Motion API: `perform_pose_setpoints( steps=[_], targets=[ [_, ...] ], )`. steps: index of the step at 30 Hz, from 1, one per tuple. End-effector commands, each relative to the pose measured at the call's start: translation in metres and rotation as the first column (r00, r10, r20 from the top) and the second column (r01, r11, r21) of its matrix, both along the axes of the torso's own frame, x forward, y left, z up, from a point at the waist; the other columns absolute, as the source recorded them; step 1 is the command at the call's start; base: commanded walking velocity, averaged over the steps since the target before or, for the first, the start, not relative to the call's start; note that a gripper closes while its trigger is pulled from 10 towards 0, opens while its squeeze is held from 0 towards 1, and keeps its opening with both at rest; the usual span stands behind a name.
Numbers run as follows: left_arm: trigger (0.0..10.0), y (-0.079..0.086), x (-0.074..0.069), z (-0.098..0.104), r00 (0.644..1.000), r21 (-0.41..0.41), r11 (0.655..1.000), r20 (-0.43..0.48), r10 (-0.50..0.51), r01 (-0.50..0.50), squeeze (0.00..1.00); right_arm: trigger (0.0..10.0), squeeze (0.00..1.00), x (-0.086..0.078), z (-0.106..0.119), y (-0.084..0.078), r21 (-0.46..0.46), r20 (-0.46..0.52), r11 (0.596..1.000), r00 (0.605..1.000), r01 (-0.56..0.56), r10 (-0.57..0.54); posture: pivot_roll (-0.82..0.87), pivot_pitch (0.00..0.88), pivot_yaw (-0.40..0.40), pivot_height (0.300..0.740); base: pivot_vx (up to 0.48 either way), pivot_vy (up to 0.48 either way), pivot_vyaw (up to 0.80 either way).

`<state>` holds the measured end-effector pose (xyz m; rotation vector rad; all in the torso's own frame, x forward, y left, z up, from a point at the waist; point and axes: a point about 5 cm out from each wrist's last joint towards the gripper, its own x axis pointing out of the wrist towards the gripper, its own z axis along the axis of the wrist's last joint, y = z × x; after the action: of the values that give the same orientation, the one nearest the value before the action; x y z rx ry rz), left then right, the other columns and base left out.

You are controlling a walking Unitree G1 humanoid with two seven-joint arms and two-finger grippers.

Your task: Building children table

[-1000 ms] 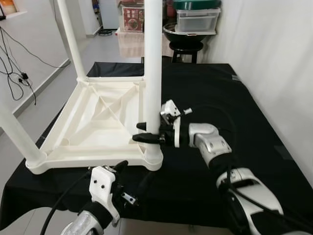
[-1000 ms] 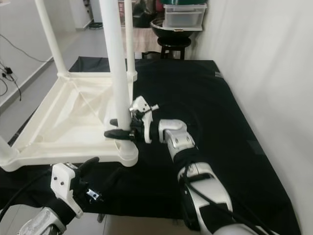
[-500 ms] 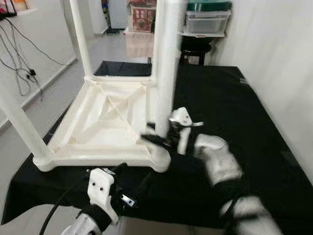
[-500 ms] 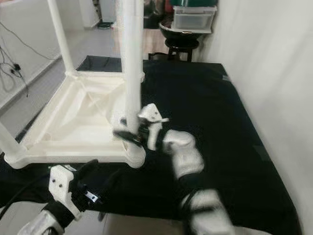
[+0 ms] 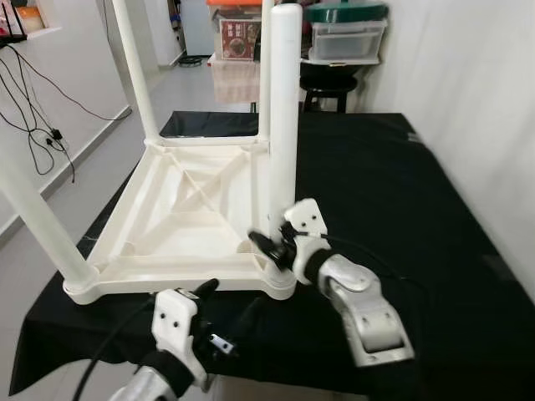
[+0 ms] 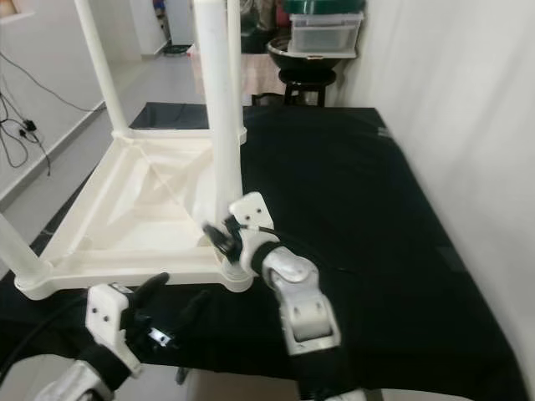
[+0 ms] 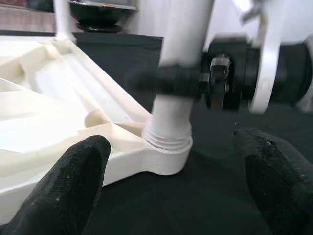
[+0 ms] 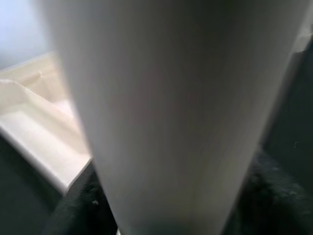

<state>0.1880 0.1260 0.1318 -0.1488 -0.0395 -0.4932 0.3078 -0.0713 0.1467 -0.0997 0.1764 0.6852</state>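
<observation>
I see a cream-white moulded plastic tabletop (image 5: 180,213) lying upside down, its ribbed underside smooth with a slight sheen. The round table leg (image 5: 283,125) nearest me is the same smooth white plastic, softly glossy. Under them lies a matt black cloth (image 5: 401,209), faintly creased. My right gripper (image 5: 269,248) has matt black fingers on a glossy white plastic shell, with brushed silver arm casing behind. My left gripper's (image 7: 176,188) fingers (image 7: 73,188) look like rough, grainy black rubber.

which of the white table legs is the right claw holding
The near right white plastic leg, at the upturned white tabletop's corner closest to the robot; the right claw clamps its base. The other legs stand free.
</observation>
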Motion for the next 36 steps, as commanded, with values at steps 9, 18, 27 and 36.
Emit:
perform_pose_setpoints(
  steps=[9, 18, 27, 36],
  targets=[
    [10.0, 0.000, 0.002, -0.001, 1.000, -0.004, 1.000, -0.002, 0.001, -0.001, 0.00, 10.0, 0.00, 0.015, 0.041, -0.008, 0.054, 0.112, 0.773, 0.773, -0.632, 0.625, 0.00, 0.026, -0.032, 0.740, 0.000, 0.000, 0.00],
    [10.0, 0.001, 0.001, -0.001, 1.000, 0.000, 1.000, -0.005, 0.009, -0.009, 0.00, 10.0, 0.00, 0.041, 0.040, 0.003, 0.078, 0.040, 0.699, 0.703, -0.711, 0.710, 0.03, 0.025, -0.030, 0.740, 0.000, 0.000, 0.00],
    [10.0, 0.001, -0.001, -0.001, 1.000, 0.001, 1.000, -0.012, 0.011, -0.011, 0.00, 0.0, 0.00, 0.046, 0.038, 0.007, 0.144, 0.015, 0.655, 0.663, -0.742, 0.748, 0.04, 0.034, -0.030, 0.740, 0.000, 0.000, 0.00],
    [10.0, 0.000, -0.002, 0.000, 1.000, -0.003, 1.000, -0.008, 0.011, -0.011, 0.00, 0.0, 0.00, 0.052, 0.023, -0.014, 0.077, 0.076, 0.802, 0.806, -0.592, 0.587, 0.02, 0.048, -0.033, 0.740, 0.000, 0.000, 0.00]
  ],
)
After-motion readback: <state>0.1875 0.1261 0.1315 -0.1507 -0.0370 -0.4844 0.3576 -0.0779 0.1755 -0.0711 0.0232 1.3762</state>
